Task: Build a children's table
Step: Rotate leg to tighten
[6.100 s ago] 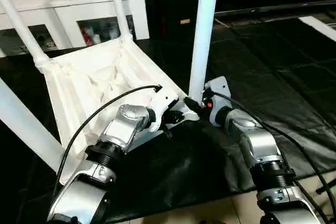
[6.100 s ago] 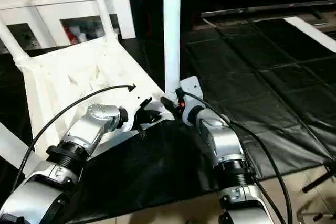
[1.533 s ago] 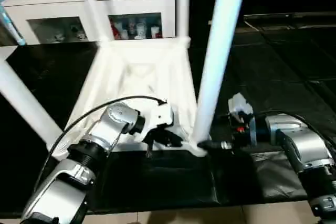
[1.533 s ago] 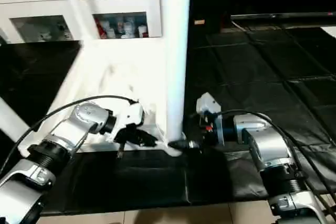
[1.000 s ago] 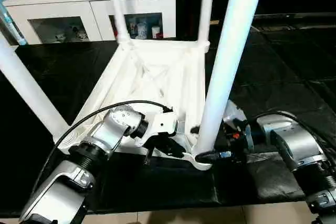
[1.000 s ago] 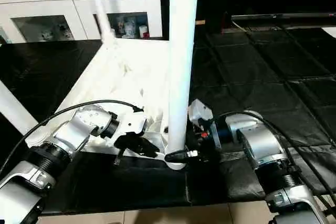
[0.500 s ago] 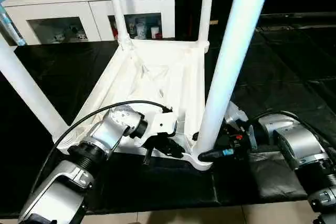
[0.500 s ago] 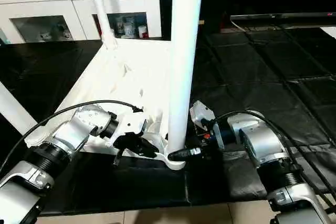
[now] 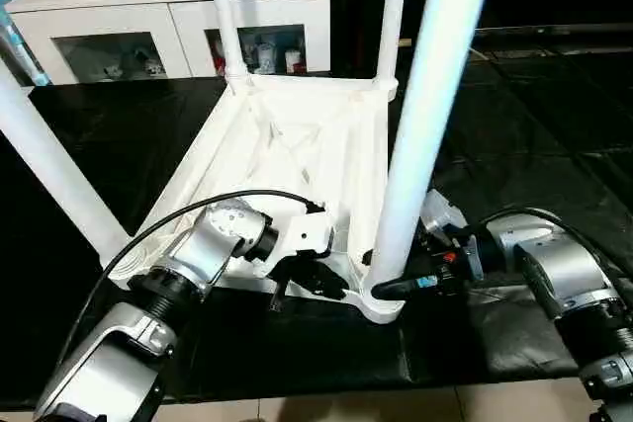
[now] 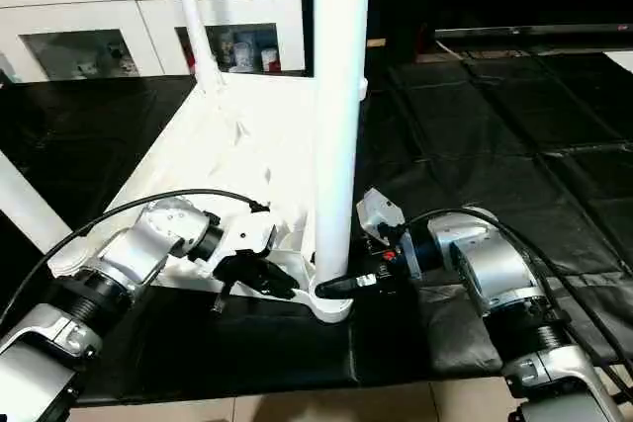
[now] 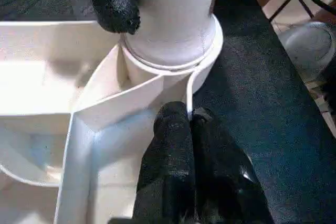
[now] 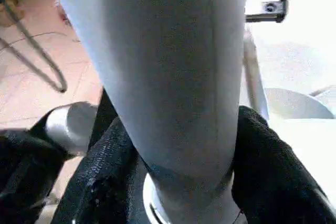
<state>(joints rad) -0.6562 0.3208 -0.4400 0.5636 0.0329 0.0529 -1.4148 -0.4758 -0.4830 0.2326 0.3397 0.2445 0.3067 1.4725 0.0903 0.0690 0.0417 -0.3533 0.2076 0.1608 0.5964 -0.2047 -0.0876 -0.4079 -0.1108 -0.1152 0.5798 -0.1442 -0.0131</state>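
The white children's table [image 9: 297, 135] lies upside down on a black mat, with its legs pointing up. The near right leg [image 9: 425, 116] stands in its corner socket [image 9: 381, 305]. My right gripper [image 10: 331, 286] is shut on the base of this leg; its fingers [image 12: 105, 182] press the tube from both sides. My left gripper [image 9: 321, 289] is shut on the thin rim of the tabletop beside that socket, fingertips [image 11: 181, 127] pressed together. Other legs rise at the far left [image 9: 226, 17], the far right [image 9: 394, 7] and the near left [image 9: 49, 165].
A white cabinet with glass doors [image 9: 168, 7] stands behind the table. The black mat [image 9: 524, 126] stretches to the right. A strip of tiled floor [image 9: 297, 410] runs along the front edge. Thin metal legs [image 12: 31, 61] stand on the floor nearby.
My right gripper's fingers have closed in around the base of the near right leg, which now stands a little straighter. The left gripper has kept its hold on the rim.
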